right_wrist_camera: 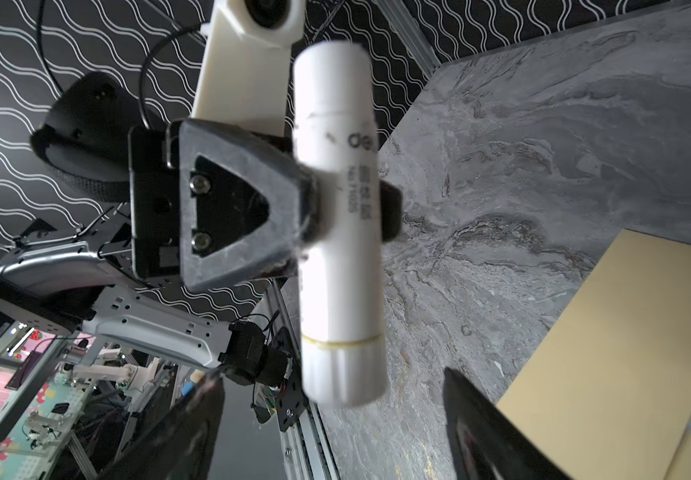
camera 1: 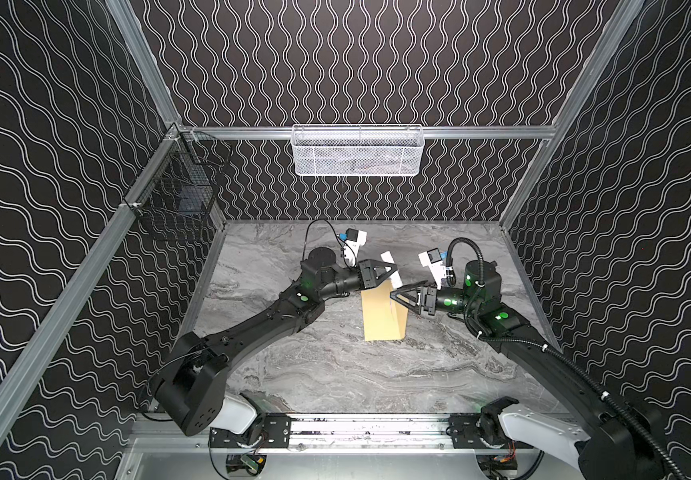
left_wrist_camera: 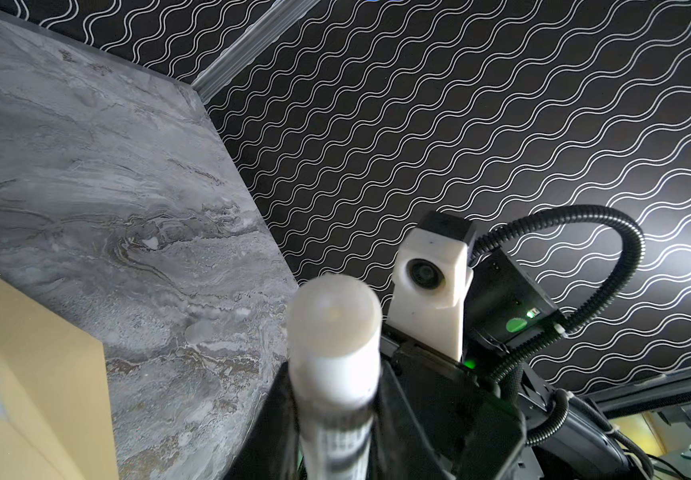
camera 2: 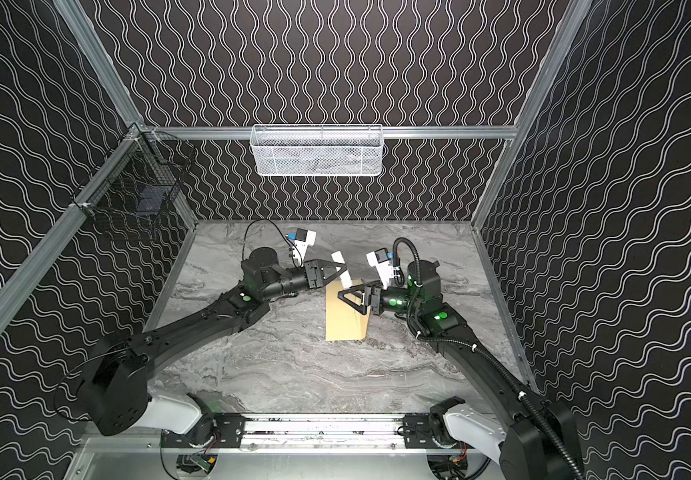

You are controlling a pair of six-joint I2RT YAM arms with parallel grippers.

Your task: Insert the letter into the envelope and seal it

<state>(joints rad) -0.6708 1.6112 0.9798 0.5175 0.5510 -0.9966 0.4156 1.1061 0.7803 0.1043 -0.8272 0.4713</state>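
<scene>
Our left claw (right_wrist_camera: pixel 345 201) is clamped across the middle of a white tube (right_wrist_camera: pixel 335 291), holding it crosswise and lifted off the table (camera 1: pixel 314 374). That leaves both ends free, which we judge is the point: the other arm can get at an end.

Our right claw (camera 1: pixel 395 291) stands wide, a finger on either side of the tube's ringed end and gripping nothing. It looks lined up for a cap, though we cannot tell whether one is on.

Below both claws the envelope (camera 1: pixel 381 320) lies flat on the table, in easy reach for sealing. A white sliver shows at the envelope's mouth; it may be the letter, but we cannot tell.
</scene>
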